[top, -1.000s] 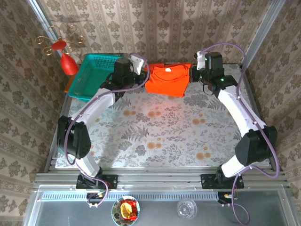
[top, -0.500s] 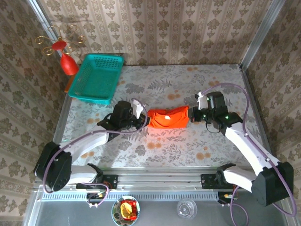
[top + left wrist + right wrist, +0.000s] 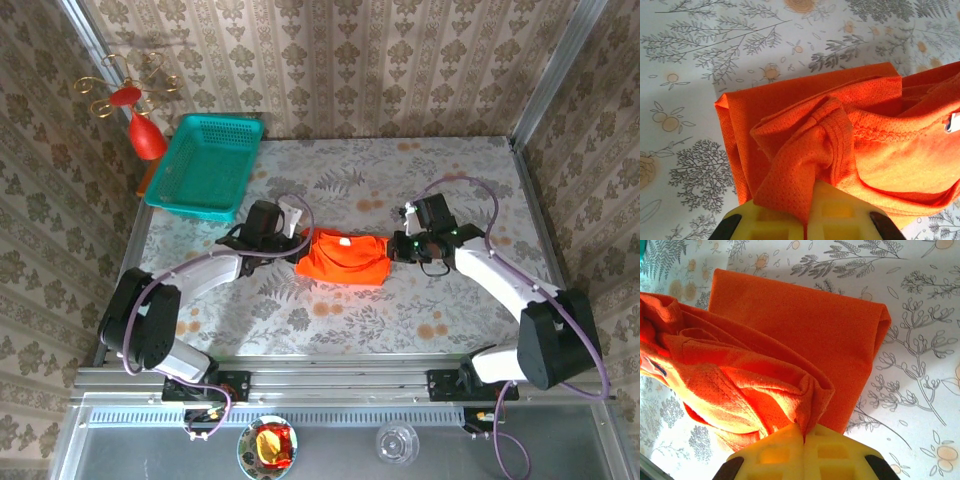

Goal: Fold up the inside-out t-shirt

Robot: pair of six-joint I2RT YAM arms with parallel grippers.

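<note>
Evidently the fold is midway. The t-shirt [image 3: 345,258] lies in the middle of the worktop [image 3: 400,180], already doubled into a wide band. The left claw [image 3: 301,241] is clamped on its left end and the right claw [image 3: 399,246] on its right end.

From the left wrist, the left claw [image 3: 807,220] pinches a bunched, stitched hem of the shirt [image 3: 840,130], raised above a flat lower layer. From the right wrist, the right claw [image 3: 804,447] is closed on a gathered corner of the shirt [image 3: 805,325], whose lower layer lies smooth with a clean fold along its right side.

The next move probably calls for both claws to carry the pinched layer together, at equal height, and lay it square on the lower layer before letting go. Uneven travel would skew the edges.

Bare worktop lies on the far and near sides of the shirt. The basket [image 3: 205,165] sits well apart at the far left corner.
</note>
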